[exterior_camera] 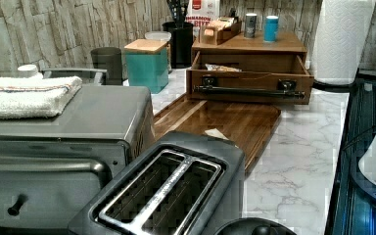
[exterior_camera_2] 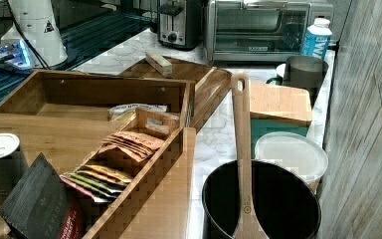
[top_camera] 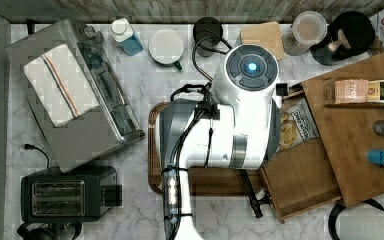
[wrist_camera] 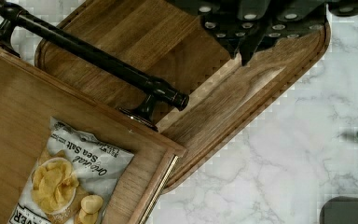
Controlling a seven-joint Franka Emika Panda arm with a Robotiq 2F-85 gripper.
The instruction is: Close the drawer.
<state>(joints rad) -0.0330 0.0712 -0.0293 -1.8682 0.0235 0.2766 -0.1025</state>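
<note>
The drawer (top_camera: pixel 305 180) of light wood stands pulled out of its cabinet, and a chip bag (top_camera: pixel 295 127) lies inside. In the left view the drawer (exterior_camera: pixel 249 81) shows its front with a black bar handle (exterior_camera: pixel 248 91). In the wrist view the drawer (wrist_camera: pixel 23 116) holds the chip bag (wrist_camera: pixel 70 182), and the handle (wrist_camera: pixel 88 51) runs along its front. My gripper (wrist_camera: pixel 242 53) hangs shut and empty over the dark walnut tray (wrist_camera: pixel 261 93), a short way off the handle's end and not touching it. The white arm (top_camera: pixel 245 110) covers part of the drawer's front end in the top view.
The cabinet top (top_camera: pixel 350 140) carries a tea box (top_camera: pixel 360 91) and two bottles. A toaster (top_camera: pixel 65 197) and a toaster oven (top_camera: pixel 75 100) with a towel stand at the top view's left. A teal canister (exterior_camera: pixel 147 63), a paper towel roll (exterior_camera: pixel 342 39) and a black pot (exterior_camera_2: pixel 258 204) stand near the cabinet.
</note>
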